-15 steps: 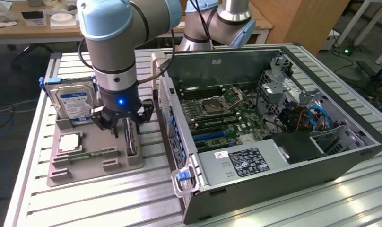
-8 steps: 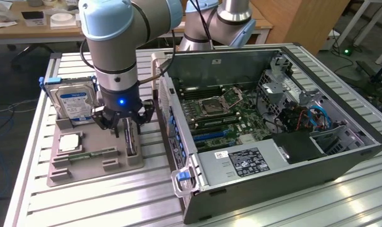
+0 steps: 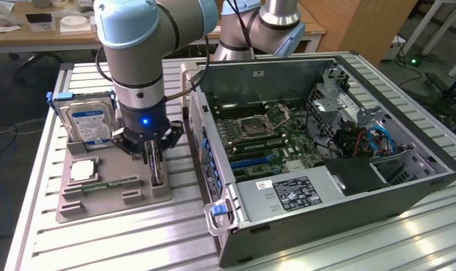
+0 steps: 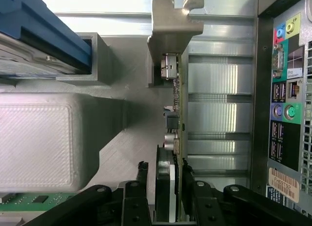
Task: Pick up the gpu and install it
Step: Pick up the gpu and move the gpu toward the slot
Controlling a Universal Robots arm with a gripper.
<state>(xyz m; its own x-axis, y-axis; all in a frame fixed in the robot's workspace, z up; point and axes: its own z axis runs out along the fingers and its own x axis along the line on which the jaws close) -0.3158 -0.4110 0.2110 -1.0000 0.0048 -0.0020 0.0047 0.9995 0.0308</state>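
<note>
Exterior view's left: hard drive (image 3: pixel 91 121) upright in slot of grey tray (image 3: pixel 100 206) on counter (image 3: pixel 137 245). I judge parts are racked this way for reach from above. Memory stick (image 3: pixel 111 184) on edge in groove.

Gpu (image 3: pixel 157 176) on edge at tray side nearest case, silver bracket (image 4: pixel 168 26) at one end. Gripper (image 3: pixel 151 151) low over it, jaws apart astride card — gap visible, nothing clamped.

Right: computer case (image 3: pixel 408 192) lying open side up — motherboard (image 3: pixel 258 135) exposed, presumably for top-down insertion.
</note>
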